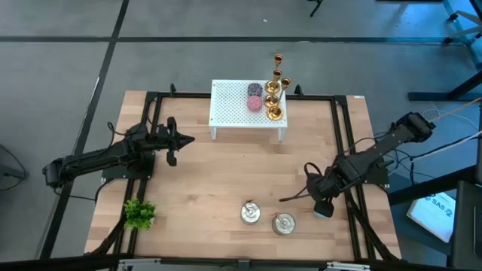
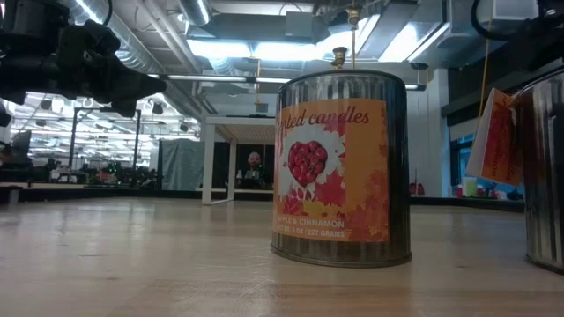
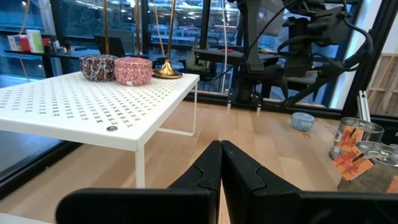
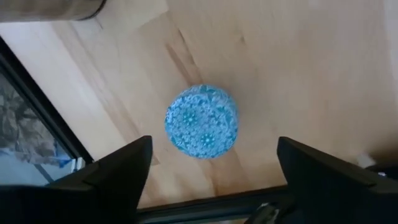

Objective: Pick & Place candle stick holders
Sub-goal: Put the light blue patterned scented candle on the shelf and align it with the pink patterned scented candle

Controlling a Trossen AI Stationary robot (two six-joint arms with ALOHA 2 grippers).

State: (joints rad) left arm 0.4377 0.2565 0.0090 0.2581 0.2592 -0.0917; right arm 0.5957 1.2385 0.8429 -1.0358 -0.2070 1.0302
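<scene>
My right gripper (image 4: pixel 208 168) hung over the wooden table (image 1: pixel 218 173) near its right edge, fingers (image 4: pixel 112 171) spread wide with nothing between them. Directly below, in the gap, sat a small round blue candle (image 4: pixel 201 121) with a lacy floral pattern on its top; the fingers stood apart from it on both sides and I saw no contact. From above, that blue candle (image 1: pixel 323 208) lay just beside the black frame rail at the table's right side.

My left gripper (image 3: pixel 221 163) was pinched fully together, empty, its dark matte fingers (image 3: pixel 205 171) meeting in a thin seam. It waited over the left half of the table, pointing toward the white perforated metal shelf (image 1: pixel 230 105).

The three candle stick holders (image 1: pixel 275 94), shiny brass with round flared bases and thin stems, stood in a close row at the shelf's right end. Next to them on the shelf were two squat round candles (image 1: pixel 255 95), one dark-patterned, one pink.

Two silvery lidded tins (image 1: pixel 251 213) stood near the table's front edge, side by side but apart; the nearer tin (image 2: pixel 339 167) carried an orange label with a red heart. A small green plant (image 1: pixel 138 214) sat at the front left.
</scene>
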